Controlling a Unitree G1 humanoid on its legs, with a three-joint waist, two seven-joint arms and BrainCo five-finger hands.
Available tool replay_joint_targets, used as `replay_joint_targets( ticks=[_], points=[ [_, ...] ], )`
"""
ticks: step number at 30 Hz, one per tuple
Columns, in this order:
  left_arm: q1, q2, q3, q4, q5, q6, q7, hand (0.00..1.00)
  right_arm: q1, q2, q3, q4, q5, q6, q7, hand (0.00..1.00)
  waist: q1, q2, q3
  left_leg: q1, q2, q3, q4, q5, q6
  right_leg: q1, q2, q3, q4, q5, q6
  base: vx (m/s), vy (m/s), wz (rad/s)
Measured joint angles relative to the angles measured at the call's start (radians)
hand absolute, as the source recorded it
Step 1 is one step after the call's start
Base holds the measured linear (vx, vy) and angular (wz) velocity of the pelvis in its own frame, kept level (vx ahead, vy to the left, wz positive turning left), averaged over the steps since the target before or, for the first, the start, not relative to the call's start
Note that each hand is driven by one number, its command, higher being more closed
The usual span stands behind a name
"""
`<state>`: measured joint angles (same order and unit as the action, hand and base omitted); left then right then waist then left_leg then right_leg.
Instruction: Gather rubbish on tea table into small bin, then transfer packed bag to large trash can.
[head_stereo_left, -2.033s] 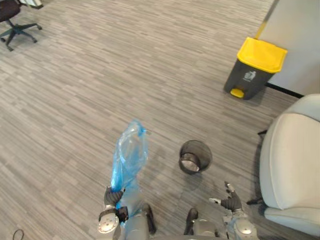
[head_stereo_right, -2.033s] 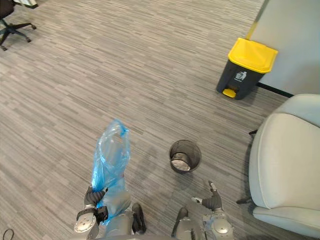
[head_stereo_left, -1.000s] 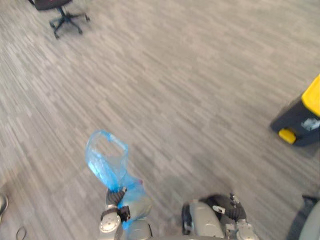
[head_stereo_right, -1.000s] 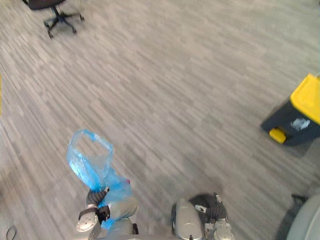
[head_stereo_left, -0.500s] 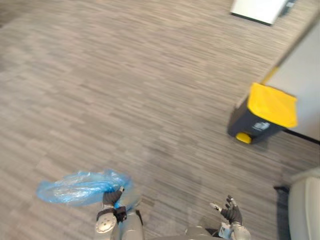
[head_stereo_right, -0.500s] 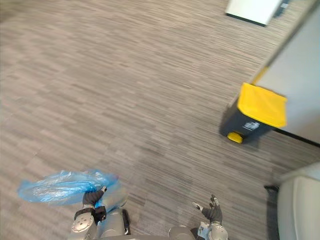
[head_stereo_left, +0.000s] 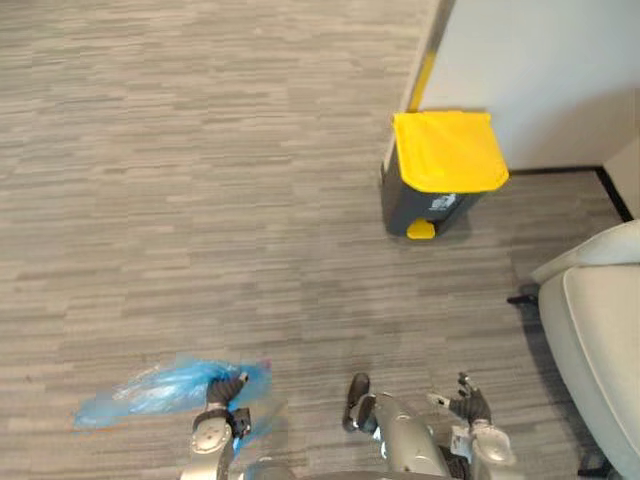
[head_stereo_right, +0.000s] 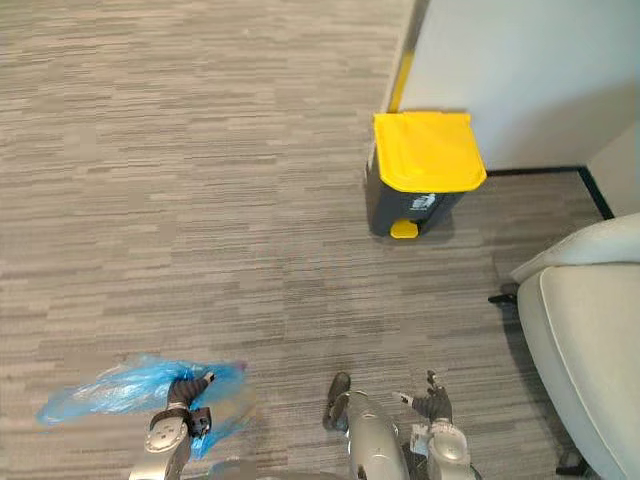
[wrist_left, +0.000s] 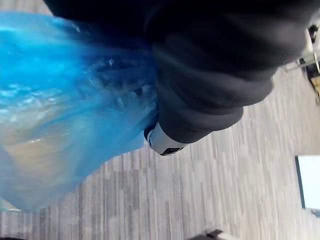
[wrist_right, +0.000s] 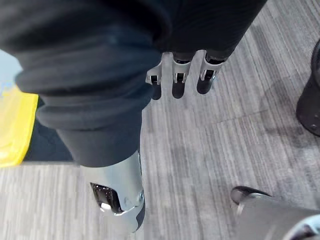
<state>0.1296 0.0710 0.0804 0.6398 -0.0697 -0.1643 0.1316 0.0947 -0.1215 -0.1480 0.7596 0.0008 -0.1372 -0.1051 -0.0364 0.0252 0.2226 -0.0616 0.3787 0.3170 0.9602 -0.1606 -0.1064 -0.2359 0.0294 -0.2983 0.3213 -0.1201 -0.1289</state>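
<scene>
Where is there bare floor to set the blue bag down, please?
Bare floor lies left of and before the yellow-lidded bin, down to the bag in the left hand. Tighter on the right, between bin, wall and armchair.

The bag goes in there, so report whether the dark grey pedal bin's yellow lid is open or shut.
Shut. The flat yellow plastic lid covers the whole top of the dark grey pedal bin; no gap shows.

The right robot hand (wrist_right: 179, 76) hangs over grey floor (wrist_right: 225, 145), its fingers straight. A yellow-lidded bin (wrist_right: 14, 125) stands beyond.
</scene>
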Motion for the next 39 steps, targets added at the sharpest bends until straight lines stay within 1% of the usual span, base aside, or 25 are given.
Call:
replay_joint_targets(
  ticks=[3, 6, 8, 9, 11, 13, 14, 15, 16, 17, 19, 22, 23, 24, 25, 26, 27, 29, 30, 32, 34, 36, 37, 38, 39],
  points=[
    [0.001, -0.022, -0.033, -0.005, 0.0, -0.013, -0.001, 1.0, 0.028, 0.018, -0.002, -0.042, 0.0, -0.009, -0.004, 0.0, 0.032, -0.036, 0.004, -0.148, -0.075, -0.069, 0.024, -0.067, 0.026, 0.189, 0.006, 0.09, -0.129, -0.018, 0.019, 0.46, 0.043, -0.91],
    [-0.004, -0.03, -0.043, -0.007, 0.0, -0.018, -0.003, 1.0, 0.027, 0.021, -0.01, -0.065, 0.0, -0.009, -0.006, 0.0, 0.057, -0.028, 0.009, -0.28, -0.125, -0.098, -0.194, -0.08, 0.048, 0.253, 0.009, 0.161, -0.167, -0.044, 0.051, 0.36, 0.152, -0.8],
    [0.004, -0.039, -0.042, -0.006, 0.0, -0.018, -0.001, 1.0, 0.034, 0.034, -0.032, -0.076, 0.001, -0.01, -0.008, 0.0, 0.057, -0.025, 0.009, -0.283, -0.196, -0.159, -0.455, -0.045, 0.009, 0.288, -0.004, 0.202, -0.16, -0.083, 0.091, 0.42, 0.285, -0.82],
    [0.015, -0.048, -0.042, -0.001, 0.0, -0.017, 0.001, 1.0, 0.038, 0.039, -0.038, -0.065, 0.0, -0.009, -0.011, 0.0, 0.073, -0.018, 0.001, -0.251, -0.218, -0.182, -0.532, 0.061, 0.067, 0.299, -0.002, 0.257, -0.128, -0.127, 0.123, 0.39, 0.289, -0.75],
    [0.011, -0.037, -0.043, -0.006, 0.0, -0.019, 0.001, 1.0, 0.054, 0.054, -0.035, -0.063, 0.0, -0.01, -0.011, 0.0, 0.075, -0.056, -0.022, -0.235, -0.254, -0.145, -0.521, 0.005, 0.078, 0.297, -0.055, 0.284, -0.104, -0.152, 0.154, 0.41, 0.267, -0.51],
    [0.012, -0.033, -0.049, -0.01, 0.0, -0.018, 0.001, 1.0, 0.049, 0.059, -0.033, -0.063, -0.003, -0.008, -0.009, 0.0, 0.082, -0.064, -0.025, -0.185, -0.265, -0.076, -0.488, -0.082, 0.105, 0.247, -0.095, 0.321, 0.078, -0.182, 0.199, 0.5, 0.299, -0.66],
    [0.022, -0.03, -0.051, -0.011, 0.002, -0.017, 0.001, 1.0, 0.047, 0.062, -0.03, -0.064, -0.005, -0.009, -0.009, 0.0, 0.08, -0.064, -0.026, -0.161, -0.27, -0.062, -0.489, -0.096, 0.114, 0.221, -0.106, 0.323, 0.157, -0.18, 0.24, 0.38, 0.219, -0.56],
    [0.039, -0.017, -0.076, -0.011, 0.002, -0.015, 0.001, 1.0, 0.047, 0.069, -0.027, -0.062, -0.011, -0.009, -0.008, 0.0, 0.066, -0.063, -0.025, -0.107, -0.282, -0.049, -0.489, -0.135, 0.133, 0.145, -0.133, 0.318, 0.364, -0.147, 0.337, 0.3, 0.149, -0.26],
    [0.044, -0.011, -0.083, -0.012, 0.002, -0.015, 0.0, 1.0, 0.048, 0.072, -0.025, -0.058, -0.011, -0.008, -0.007, 0.0, 0.06, -0.065, -0.027, -0.089, -0.285, -0.047, -0.489, -0.148, 0.133, 0.118, -0.144, 0.311, 0.44, -0.139, 0.357, 0.48, 0.141, -0.09],
    [0.053, -0.005, -0.088, -0.015, 0.002, -0.013, 0.003, 1.0, 0.068, 0.076, -0.003, -0.057, -0.014, -0.005, -0.006, 0.0, 0.049, -0.066, -0.027, -0.02, -0.291, -0.038, -0.493, -0.189, 0.142, 0.044, -0.189, 0.248, 0.565, -0.169, 0.3, 0.42, 0.075, 0.01],
    [0.051, -0.001, -0.084, -0.015, 0.002, -0.012, 0.006, 1.0, 0.072, 0.078, 0.003, -0.057, -0.017, -0.002, -0.005, 0.0, 0.048, -0.063, -0.027, 0.009, -0.291, -0.034, -0.506, -0.205, 0.139, 0.0, -0.206, 0.201, 0.561, -0.188, 0.265, 0.39, 0.02, 0.02],
    [0.034, 0.02, -0.073, -0.02, 0.002, -0.007, 0.007, 1.0, 0.042, 0.062, 0.005, -0.028, -0.027, 0.006, -0.005, 0.0, 0.041, -0.048, -0.019, 0.093, -0.27, -0.053, -0.569, -0.214, 0.136, -0.111, -0.194, 0.104, 0.371, -0.199, 0.222, 0.47, -0.064, 0.19],
    [0.027, 0.022, -0.073, -0.017, 0.002, -0.007, 0.007, 1.0, 0.032, 0.05, 0.005, -0.022, -0.032, 0.007, -0.006, 0.0, 0.036, -0.039, -0.013, 0.118, -0.258, -0.065, -0.582, -0.213, 0.12, -0.133, -0.17, 0.106, 0.269, -0.163, 0.207, 0.49, -0.109, 0.39],
    [0.022, 0.032, -0.071, -0.012, 0.002, -0.009, 0.007, 1.0, 0.029, 0.042, 0.005, -0.016, -0.033, 0.008, -0.006, 0.0, 0.031, -0.041, -0.016, 0.141, -0.252, -0.076, -0.584, -0.214, 0.083, -0.14, -0.152, 0.116, 0.129, -0.064, 0.194, 0.62, -0.161, 0.57],
    [0.019, 0.04, -0.064, 0.012, 0.002, -0.008, 0.008, 1.0, 0.036, 0.024, 0.007, -0.002, -0.034, 0.008, -0.006, 0.0, 0.022, -0.045, -0.022, 0.182, -0.243, -0.1, -0.571, -0.236, 0.04, -0.129, -0.133, 0.127, 0.081, 0.102, 0.128, 0.54, -0.16, 0.36],
    [0.017, 0.03, -0.057, 0.027, 0.002, -0.004, 0.011, 1.0, 0.029, 0.009, 0.007, 0.01, -0.034, 0.011, -0.006, 0.0, 0.031, -0.02, -0.029, 0.184, -0.222, -0.107, -0.564, -0.239, 0.031, -0.13, -0.125, 0.117, 0.108, 0.1, 0.127, 0.52, -0.13, 0.05],
    [0.022, 0.017, -0.047, 0.031, 0.002, -0.004, 0.014, 1.0, 0.02, -0.004, 0.005, 0.005, -0.035, 0.014, -0.007, 0.0, 0.041, 0.001, -0.038, 0.174, -0.206, -0.117, -0.533, -0.195, -0.026, -0.138, -0.117, 0.113, 0.14, 0.071, 0.126, 0.5, -0.125, -0.13],
    [0.016, -0.012, -0.038, 0.029, 0.002, -0.004, 0.024, 1.0, 0.023, -0.011, 0.0, -0.014, -0.041, 0.016, -0.008, 0.0, 0.038, 0.001, -0.038, 0.14, -0.209, -0.128, -0.406, -0.081, -0.025, -0.095, -0.13, 0.104, 0.142, 0.017, 0.121, 0.52, -0.161, 0.02],
    [0.008, -0.034, -0.028, 0.026, 0.002, -0.004, 0.025, 1.0, 0.033, -0.01, 0.002, -0.045, -0.041, 0.017, -0.01, 0.0, 0.043, -0.006, -0.032, 0.052, -0.18, -0.137, -0.208, 0.018, -0.014, -0.026, -0.134, 0.106, 0.098, 0.005, 0.114, 0.51, -0.154, -0.06],
    [0.008, -0.058, -0.035, 0.014, 0.001, -0.005, 0.023, 1.0, 0.044, 0.012, -0.006, -0.09, -0.036, 0.014, -0.031, 0.0, 0.051, -0.004, -0.029, -0.04, -0.123, -0.11, -0.031, -0.07, 0.013, 0.105, -0.118, 0.107, 0.01, 0.005, 0.114, 0.4, -0.079, -0.16],
    [0.008, -0.066, -0.048, -0.013, 0.001, -0.008, 0.023, 1.0, 0.043, 0.023, -0.022, -0.117, -0.016, 0.005, -0.045, 0.0, 0.054, -0.019, -0.032, -0.1, -0.121, -0.085, -0.101, -0.113, 0.028, 0.155, -0.12, 0.111, -0.033, 0.005, 0.114, 0.32, 0.048, -0.33],
    [-0.002, -0.069, -0.052, -0.021, 0.001, -0.015, 0.023, 1.0, 0.036, 0.029, -0.06, -0.121, -0.002, -0.007, -0.055, 0.0, 0.053, -0.001, -0.037, -0.127, -0.135, -0.06, -0.372, -0.095, 0.009, 0.163, -0.112, 0.11, -0.052, 0.001, 0.122, 0.28, 0.156, -0.54],
    [-0.009, -0.066, -0.051, -0.019, 0.001, -0.016, 0.024, 1.0, 0.034, 0.034, -0.089, -0.122, -0.002, -0.005, -0.059, 0.0, 0.053, 0.025, -0.037, -0.133, -0.136, -0.055, -0.504, -0.049, 0.046, 0.163, -0.099, 0.117, -0.044, -0.022, 0.158, 0.21, 0.176, -0.43],
    [-0.024, -0.057, -0.051, -0.012, 0.001, -0.015, 0.026, 1.0, 0.037, 0.063, -0.099, -0.12, 0.002, 0.007, -0.07, 0.0, 0.05, -0.011, -0.035, -0.118, -0.168, -0.039, -0.516, -0.046, 0.049, 0.155, -0.121, 0.141, -0.044, -0.029, 0.179, 0.24, 0.212, -0.34],
    [-0.028, -0.053, -0.051, -0.013, 0.001, -0.016, 0.027, 1.0, 0.049, 0.069, -0.104, -0.121, 0.002, 0.007, -0.07, 0.0, 0.049, -0.022, -0.038, -0.115, -0.177, -0.034, -0.527, -0.046, 0.049, 0.15, -0.129, 0.146, -0.045, -0.029, 0.179, 0.14, 0.106, -0.16]
  ],
)
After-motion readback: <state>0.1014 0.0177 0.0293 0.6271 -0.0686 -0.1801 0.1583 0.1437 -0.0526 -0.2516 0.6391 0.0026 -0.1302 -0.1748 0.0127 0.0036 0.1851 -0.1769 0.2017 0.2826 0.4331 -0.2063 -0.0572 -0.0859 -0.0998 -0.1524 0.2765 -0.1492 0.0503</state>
